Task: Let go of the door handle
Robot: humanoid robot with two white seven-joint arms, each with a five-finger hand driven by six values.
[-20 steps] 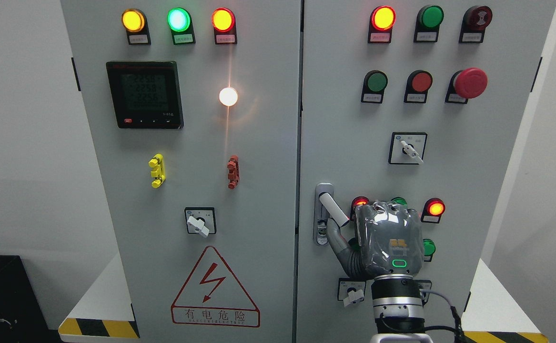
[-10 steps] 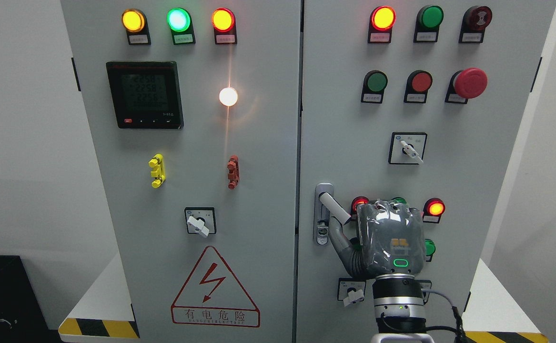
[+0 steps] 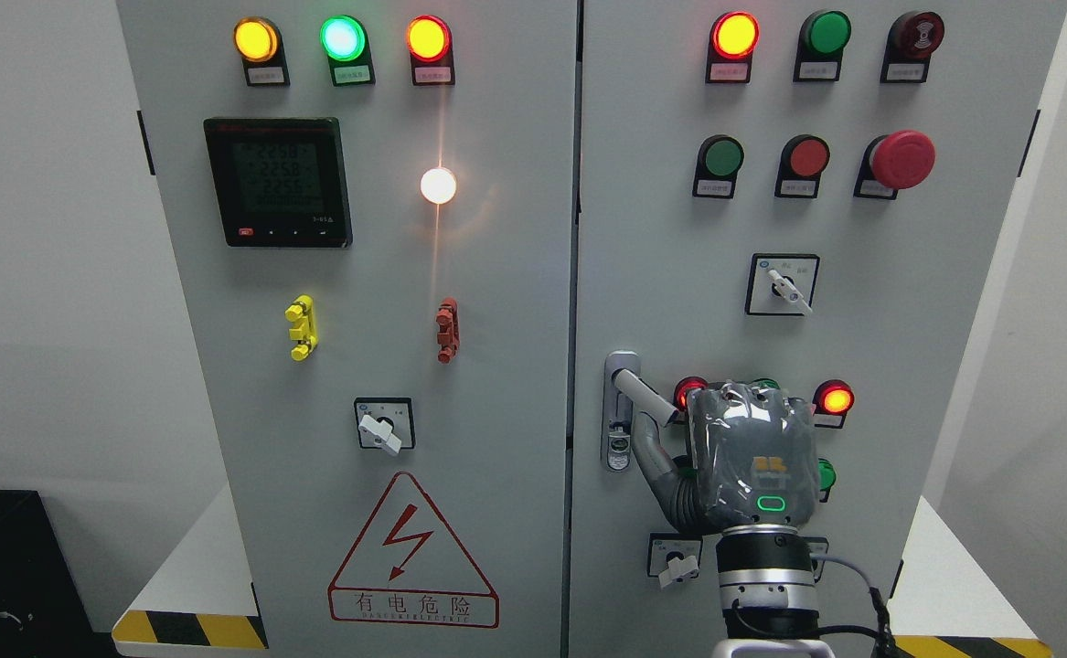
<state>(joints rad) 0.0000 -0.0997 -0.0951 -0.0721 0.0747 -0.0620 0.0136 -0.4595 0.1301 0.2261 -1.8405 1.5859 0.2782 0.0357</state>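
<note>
Two cabinet doors (image 3: 496, 366), one door handle (image 3: 647, 395), one hand (image 3: 752, 457), one meter (image 3: 279, 181)

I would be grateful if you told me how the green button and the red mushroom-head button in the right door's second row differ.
The green button is flat and sits nearly flush in its black bezel; the red mushroom-head button is larger and stands well out from the door. The green one is leftmost in that row, the red one rightmost. Both are round, appear unlit, and have a small label plate below.
</note>
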